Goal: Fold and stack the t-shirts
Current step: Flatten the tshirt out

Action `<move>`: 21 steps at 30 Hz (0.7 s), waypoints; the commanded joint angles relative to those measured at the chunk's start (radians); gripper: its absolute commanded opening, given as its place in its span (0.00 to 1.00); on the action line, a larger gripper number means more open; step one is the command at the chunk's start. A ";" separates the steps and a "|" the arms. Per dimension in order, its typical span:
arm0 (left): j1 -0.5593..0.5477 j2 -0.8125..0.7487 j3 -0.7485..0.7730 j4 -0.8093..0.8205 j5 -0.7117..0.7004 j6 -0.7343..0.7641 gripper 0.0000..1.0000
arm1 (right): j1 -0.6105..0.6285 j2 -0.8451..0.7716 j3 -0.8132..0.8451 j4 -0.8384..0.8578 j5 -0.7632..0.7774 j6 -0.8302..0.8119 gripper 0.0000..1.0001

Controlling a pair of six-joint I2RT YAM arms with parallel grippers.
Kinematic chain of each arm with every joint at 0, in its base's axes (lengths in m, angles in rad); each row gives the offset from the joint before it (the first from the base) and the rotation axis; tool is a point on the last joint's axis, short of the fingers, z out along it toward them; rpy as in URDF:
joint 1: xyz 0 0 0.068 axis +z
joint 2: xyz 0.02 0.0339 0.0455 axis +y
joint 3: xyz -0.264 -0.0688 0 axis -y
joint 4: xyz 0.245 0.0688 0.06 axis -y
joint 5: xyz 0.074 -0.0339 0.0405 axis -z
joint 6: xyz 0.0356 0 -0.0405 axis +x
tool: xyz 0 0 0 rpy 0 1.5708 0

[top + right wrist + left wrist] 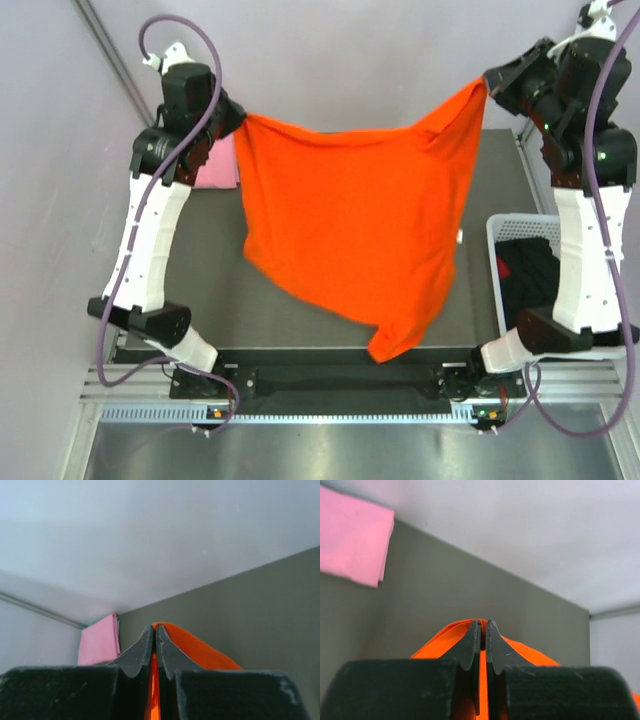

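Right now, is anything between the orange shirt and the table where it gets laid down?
Nothing visible does. The pink shirt lies at the far left, the basket to the right; the orange shirt hides the table directly beneath.

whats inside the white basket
The white basket holds dark cloth with a red patch. The right arm covers its right side, and anything beneath the cloth is hidden.

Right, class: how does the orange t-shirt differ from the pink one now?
The orange t-shirt hangs spread in the air, clamped in the left fingers and right fingers; the pink t-shirt lies on the table, untouched. The orange one is opened out; the pink one looks folded. Both are plain cloth.
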 commanded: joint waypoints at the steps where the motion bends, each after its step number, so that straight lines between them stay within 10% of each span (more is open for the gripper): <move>1: 0.062 0.035 0.189 0.079 0.001 0.032 0.00 | -0.073 0.049 0.170 0.099 -0.044 -0.005 0.00; 12: 0.092 -0.248 -0.087 0.148 0.170 -0.043 0.00 | -0.222 -0.217 0.036 -0.012 -0.213 -0.036 0.00; 21: 0.092 -0.561 -0.102 0.055 0.207 -0.127 0.00 | -0.221 -0.613 -0.027 -0.168 0.008 -0.053 0.00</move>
